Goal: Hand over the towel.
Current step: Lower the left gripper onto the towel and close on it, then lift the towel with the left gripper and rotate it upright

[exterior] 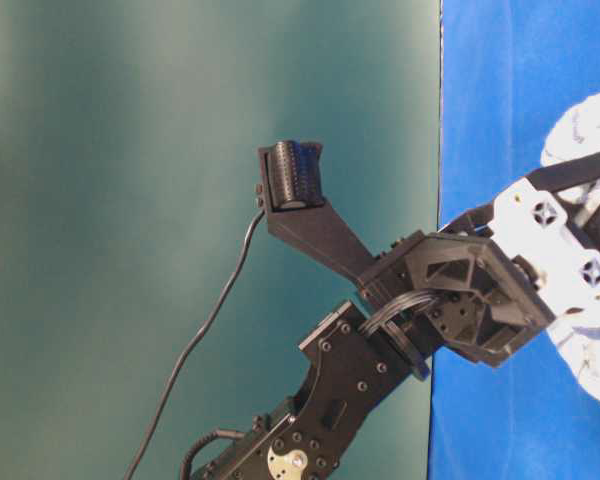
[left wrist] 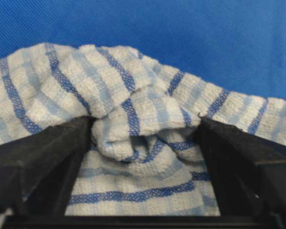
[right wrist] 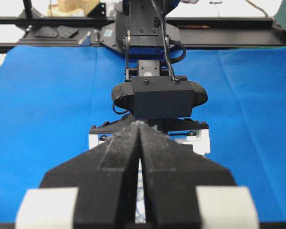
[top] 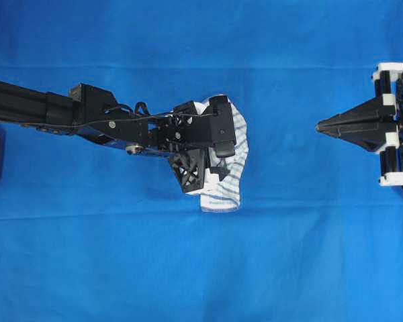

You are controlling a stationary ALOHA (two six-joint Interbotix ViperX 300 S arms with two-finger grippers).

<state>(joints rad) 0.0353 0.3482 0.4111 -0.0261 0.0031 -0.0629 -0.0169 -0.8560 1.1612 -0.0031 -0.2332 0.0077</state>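
Overhead exterior view: your left arm (top: 87,114) reaches in from the left edge, stretched almost level across the blue sheet (top: 201,268), and its wrist sits right over the towel (top: 232,181) at the middle of the frame. The left gripper (top: 215,144) points down into the cloth, so only the towel's striped right and lower edges show past it.

In the left wrist view you see the two black fingers (left wrist: 43,152) spread wide, one at each lower corner of the frame, with a bunched fold of the towel (left wrist: 143,133) rising between them. Cloth touches both inner faces, but the fingers have not pinched it tight.

Your right gripper (top: 342,125) waits at the right edge of the overhead frame, well apart from the towel, its tip pointing left toward it. The right wrist view shows its fingers (right wrist: 114,162) pressed together with nothing between them, aimed straight at the other arm's wrist.

The table-level view shows the left wrist housing (exterior: 460,300) tilted over the towel (exterior: 590,125) at the right side.
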